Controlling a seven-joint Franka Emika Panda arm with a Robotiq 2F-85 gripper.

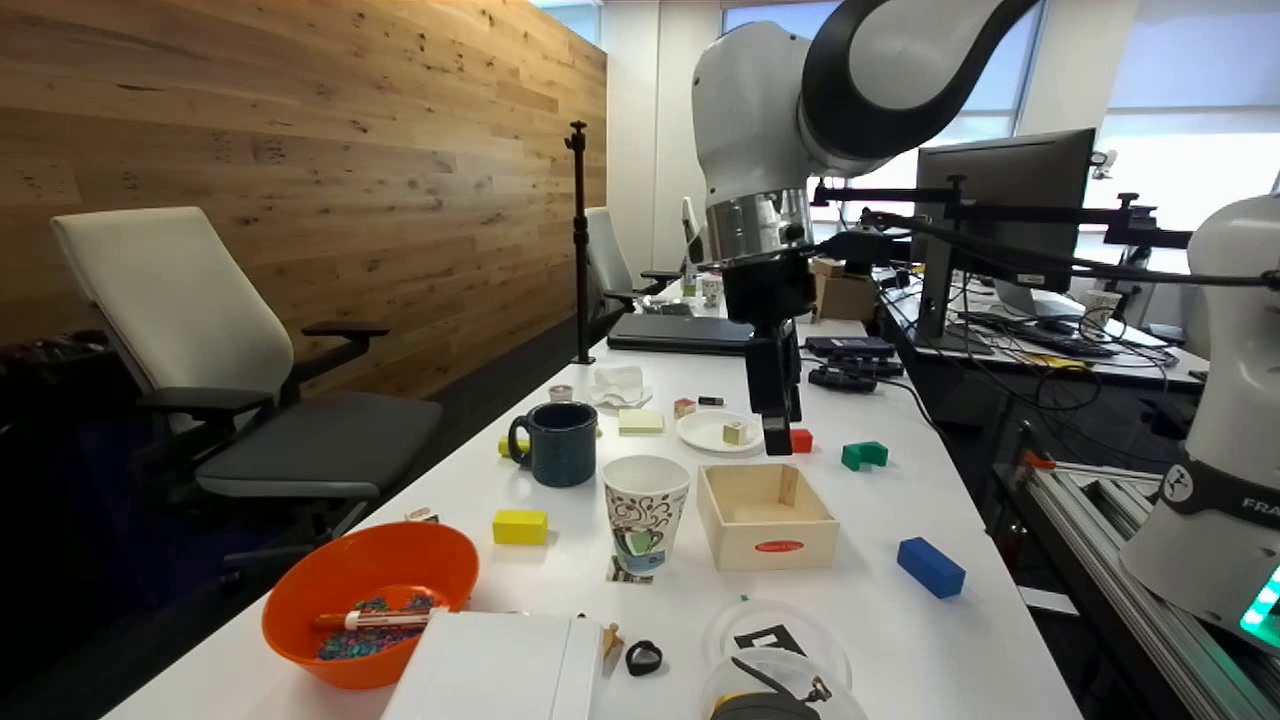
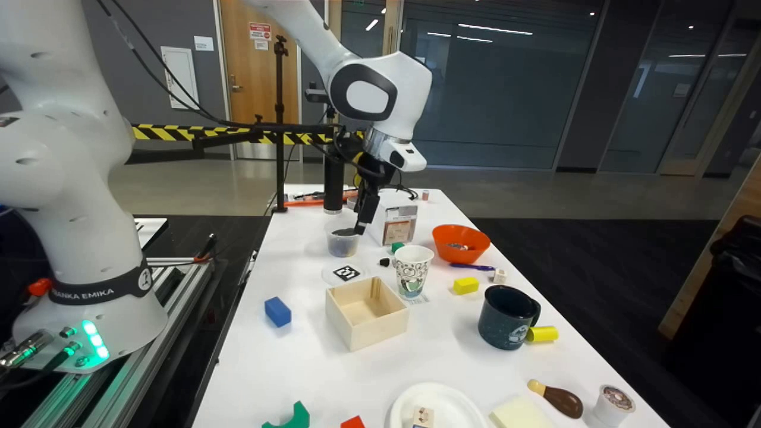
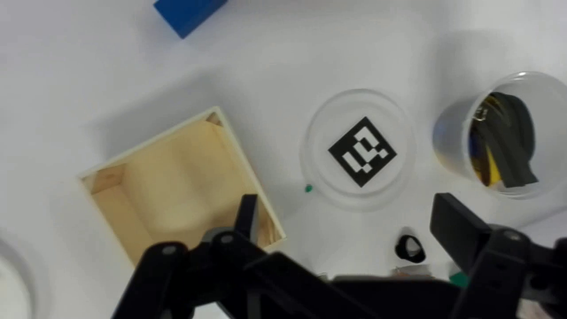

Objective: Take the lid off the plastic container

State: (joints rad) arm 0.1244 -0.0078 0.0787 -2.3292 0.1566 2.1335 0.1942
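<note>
The lid is a clear, round, flat disc with a black-and-white marker on it. It lies flat on the table in both exterior views and in the wrist view. The clear plastic container stands uncovered beside it, apart from it, with dark and yellow items inside. It shows in both exterior views and in the wrist view. My gripper points down above the table in both exterior views. In the wrist view, its fingers are wide apart with nothing between them.
A wooden box and a paper cup stand close to the lid. A blue block, a black ring-like piece, a white box, an orange bowl and a dark mug are around.
</note>
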